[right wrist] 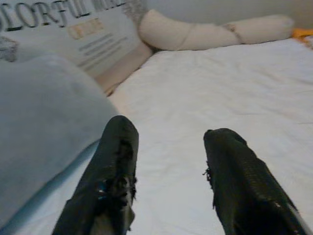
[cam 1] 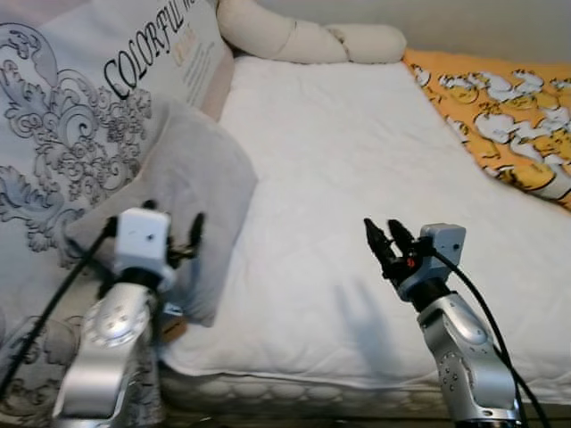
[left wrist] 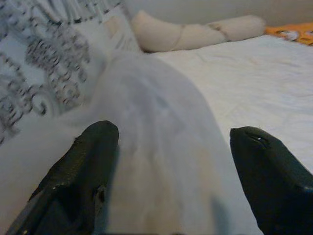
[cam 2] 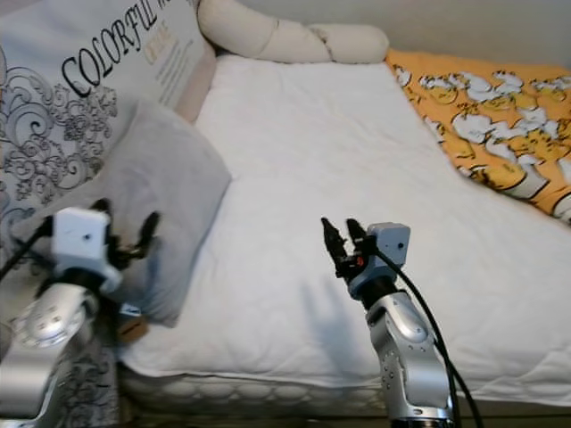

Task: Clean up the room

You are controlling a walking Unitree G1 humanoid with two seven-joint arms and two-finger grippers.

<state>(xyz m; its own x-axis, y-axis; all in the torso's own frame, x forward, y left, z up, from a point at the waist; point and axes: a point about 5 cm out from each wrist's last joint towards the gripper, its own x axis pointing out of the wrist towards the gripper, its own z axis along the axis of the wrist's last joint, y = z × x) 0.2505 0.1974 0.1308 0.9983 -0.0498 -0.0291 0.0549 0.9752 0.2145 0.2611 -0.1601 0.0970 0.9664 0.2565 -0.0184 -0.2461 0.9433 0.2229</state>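
A grey pillow (cam 1: 192,192) leans at the left edge of the white mattress (cam 1: 357,160), against a large printed cushion (cam 1: 80,116). My left gripper (cam 1: 174,234) is open right at the pillow's near edge; in the left wrist view its fingers (left wrist: 88,171) straddle the pillow (left wrist: 156,161). My right gripper (cam 1: 387,241) hangs open above the mattress near its front edge, with nothing between its fingers (right wrist: 115,171). It is to the right of the pillow.
A long beige bolster (cam 1: 308,37) lies along the head of the bed. An orange patterned blanket (cam 1: 508,116) covers the far right side. The mattress front edge (cam 1: 312,388) runs just below my arms. A small brown thing (cam 1: 171,328) sits under the pillow's corner.
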